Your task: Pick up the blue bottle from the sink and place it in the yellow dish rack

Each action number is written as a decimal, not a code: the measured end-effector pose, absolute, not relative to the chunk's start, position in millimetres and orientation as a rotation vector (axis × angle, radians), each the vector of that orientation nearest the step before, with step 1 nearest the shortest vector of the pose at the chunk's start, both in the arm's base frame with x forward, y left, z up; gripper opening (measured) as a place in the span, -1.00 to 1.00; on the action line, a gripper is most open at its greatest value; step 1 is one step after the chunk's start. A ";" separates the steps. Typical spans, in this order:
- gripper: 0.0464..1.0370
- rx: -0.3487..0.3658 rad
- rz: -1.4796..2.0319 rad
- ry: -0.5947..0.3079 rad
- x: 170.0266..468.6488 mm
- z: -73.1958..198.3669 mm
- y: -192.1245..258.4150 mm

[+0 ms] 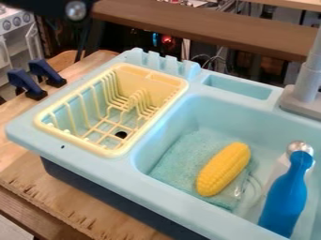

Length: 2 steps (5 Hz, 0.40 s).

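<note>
Bottle by the sink's near right corner could topple if the corn, lying on the cloth inside the front edge, rolled when nudged, though whether the gripper is clenched, released or loaded I cannot tell.

Pretty bright, even light is falling on the pale blue plastic toy sink, with only soft shading inside its basin. A small glare spot is showing on the round silvery metal fitting up top, and fine detail is looking kinda soft.
</note>
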<state>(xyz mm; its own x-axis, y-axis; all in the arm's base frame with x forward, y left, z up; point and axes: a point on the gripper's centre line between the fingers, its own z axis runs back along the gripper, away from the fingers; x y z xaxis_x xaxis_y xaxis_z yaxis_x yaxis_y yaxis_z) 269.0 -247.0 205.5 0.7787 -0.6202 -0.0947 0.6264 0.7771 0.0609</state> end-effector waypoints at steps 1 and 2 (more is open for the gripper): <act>0.93 0.112 -0.676 0.118 268.9 189.1 -246.9; 0.93 0.129 -0.662 0.111 265.8 181.3 -239.4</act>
<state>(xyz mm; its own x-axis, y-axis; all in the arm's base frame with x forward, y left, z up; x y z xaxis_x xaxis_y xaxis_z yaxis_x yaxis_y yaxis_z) 265.8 -239.4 181.3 0.7831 -0.6051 -0.1437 0.6189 0.7810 0.0840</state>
